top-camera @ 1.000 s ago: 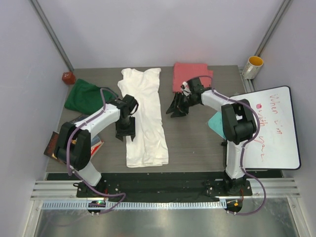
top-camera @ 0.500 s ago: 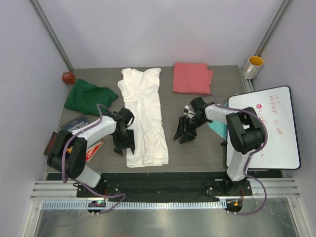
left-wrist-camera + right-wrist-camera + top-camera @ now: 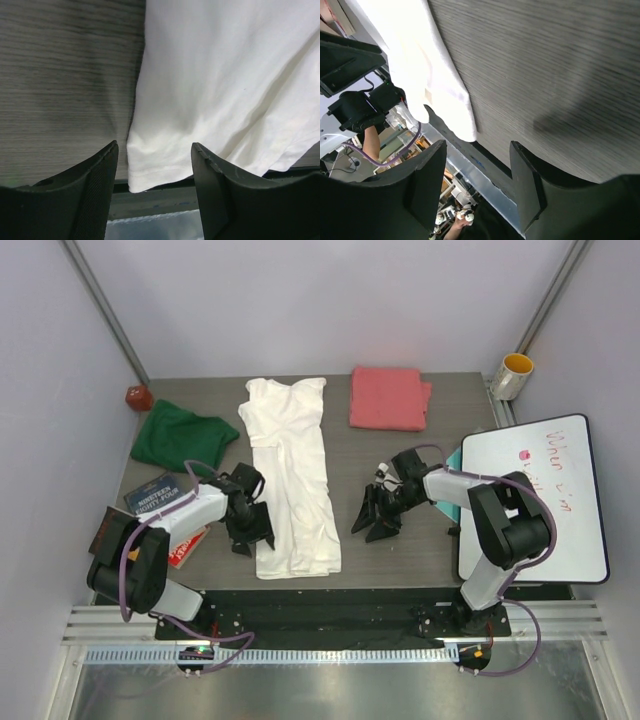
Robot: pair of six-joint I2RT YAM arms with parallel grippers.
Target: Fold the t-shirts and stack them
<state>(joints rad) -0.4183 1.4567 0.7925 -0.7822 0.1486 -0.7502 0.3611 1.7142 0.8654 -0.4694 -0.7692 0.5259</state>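
Hem corner of white t-shirt (image 3: pixel 150 170) lies just ahead of my left gripper (image 3: pixel 155 150), jaws apart; right gripper (image 3: pixel 372 528), likewise apart, farther off.

The white shirt (image 3: pixel 215 85) runs off the top and right edges of the left wrist view. The teal sheet (image 3: pixel 453 458) is mostly hidden by the whiteboard (image 3: pixel 560 530), whose red writing is partly readable.

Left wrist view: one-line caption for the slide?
Open left gripper hovers above the near corner of the white t-shirt lying on the grey table.
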